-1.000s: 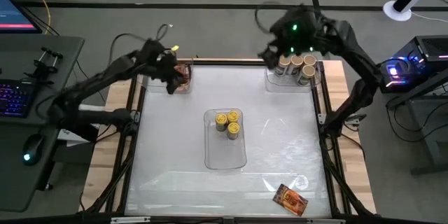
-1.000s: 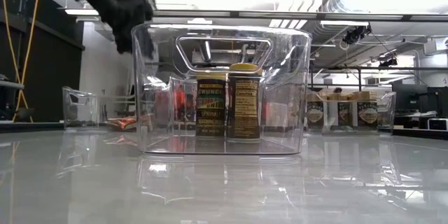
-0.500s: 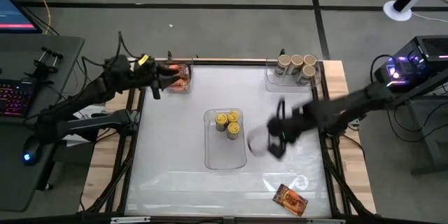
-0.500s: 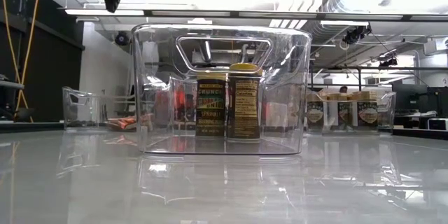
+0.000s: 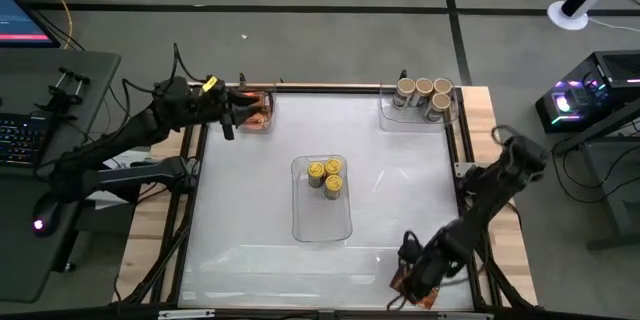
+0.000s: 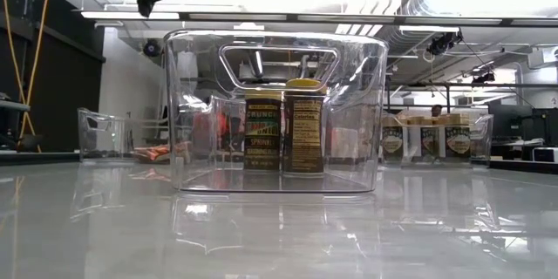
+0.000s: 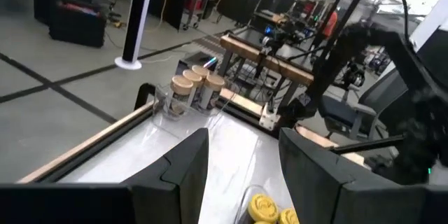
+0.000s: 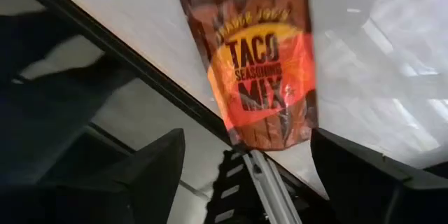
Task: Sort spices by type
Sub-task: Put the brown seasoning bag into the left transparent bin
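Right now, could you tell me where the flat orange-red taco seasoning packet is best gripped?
The flat orange-red taco seasoning packet lies flat near the table's front edge, under the open right gripper. Probably come from above and pinch across its narrow width, fingers catching the long edges.

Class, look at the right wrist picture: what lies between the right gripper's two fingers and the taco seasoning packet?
Nothing: in the right wrist view the open right gripper hangs over the packet, apart from it.

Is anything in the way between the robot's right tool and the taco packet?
Nothing visible blocks it. The right tool is open and right above the taco seasoning packet, which lies flat at the table's near edge with only bare surface around it. The left tool waits open over the far-left tray.
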Robot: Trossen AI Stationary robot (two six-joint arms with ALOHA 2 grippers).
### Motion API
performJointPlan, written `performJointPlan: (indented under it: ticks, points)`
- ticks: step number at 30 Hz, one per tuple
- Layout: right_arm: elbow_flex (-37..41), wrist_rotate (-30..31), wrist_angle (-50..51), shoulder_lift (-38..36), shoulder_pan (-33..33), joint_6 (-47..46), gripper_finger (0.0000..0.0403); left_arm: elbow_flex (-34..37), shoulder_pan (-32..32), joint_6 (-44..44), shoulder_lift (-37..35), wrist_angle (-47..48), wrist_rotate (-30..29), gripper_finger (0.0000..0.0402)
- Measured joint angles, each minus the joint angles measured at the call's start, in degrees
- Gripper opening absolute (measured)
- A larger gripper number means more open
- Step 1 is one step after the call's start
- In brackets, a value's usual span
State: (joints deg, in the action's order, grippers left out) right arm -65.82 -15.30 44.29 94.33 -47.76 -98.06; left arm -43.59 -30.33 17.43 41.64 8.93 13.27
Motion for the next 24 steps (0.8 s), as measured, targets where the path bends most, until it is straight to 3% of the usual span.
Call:
performJointPlan:
  ticks: [8,18,21,24]
  points:
    - [-3.85,-1.23,-0.17,10.04,-0.73,0.66,0.0302,0.00,0.00,-0.02,0.25,-1.88,-0.04,0.0161]
    - [-3.88,-2.77,-0.30,15.52,-0.61,3.01,0.0301,0.00,-0.01,0.33,0.27,-2.71,-0.50,0.0161]
    - [-3.93,-2.78,0.17,16.10,-0.62,3.04,0.0280,0.02,-0.02,0.33,0.27,-2.69,-0.50,0.0161]
    - [-3.97,-2.48,0.98,16.14,-0.60,3.12,0.0219,0.02,-0.02,0.33,0.27,-2.72,-0.52,0.0161]
